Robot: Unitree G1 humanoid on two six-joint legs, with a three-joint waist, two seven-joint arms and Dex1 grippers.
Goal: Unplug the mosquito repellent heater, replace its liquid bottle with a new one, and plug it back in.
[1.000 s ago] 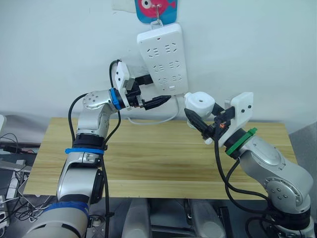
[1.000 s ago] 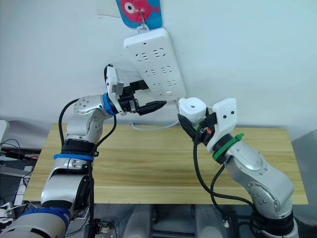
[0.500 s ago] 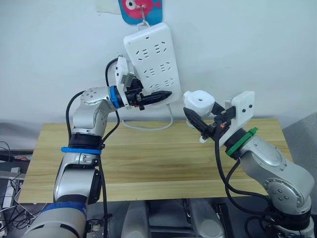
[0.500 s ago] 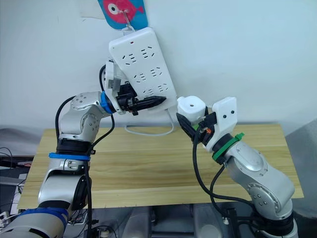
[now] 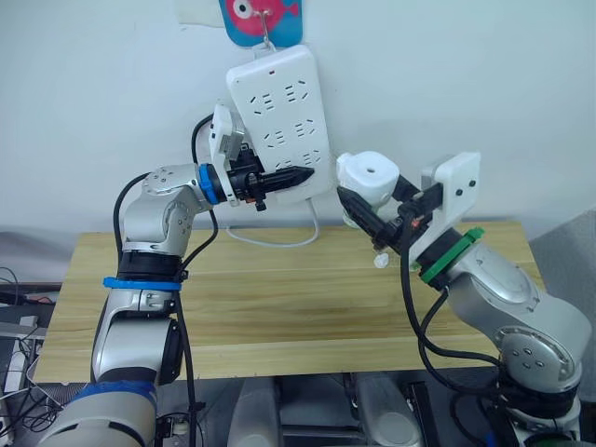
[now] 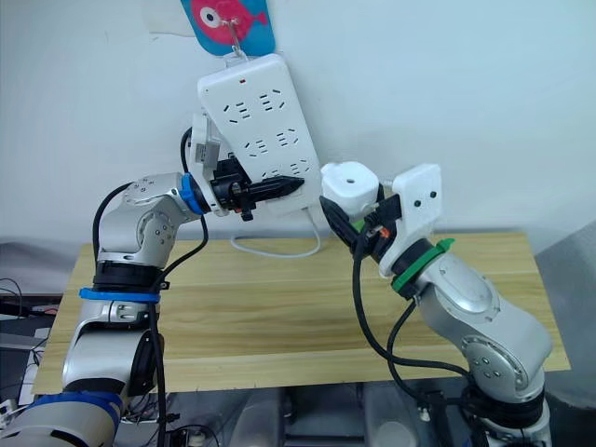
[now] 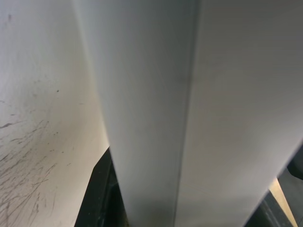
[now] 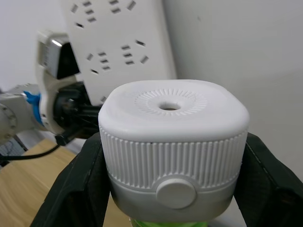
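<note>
Jaws of right gripper (image 8: 165,189) tight around heater (image 8: 173,142)

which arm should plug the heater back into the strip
Right, probably. The right tool already holds the mosquito repellent heater beside the power strip. The left tool grips the strip's lower edge, steadying it.

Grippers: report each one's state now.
Left gripper: shut on the power strip.
Right gripper: shut on the mosquito repellent heater.
</note>
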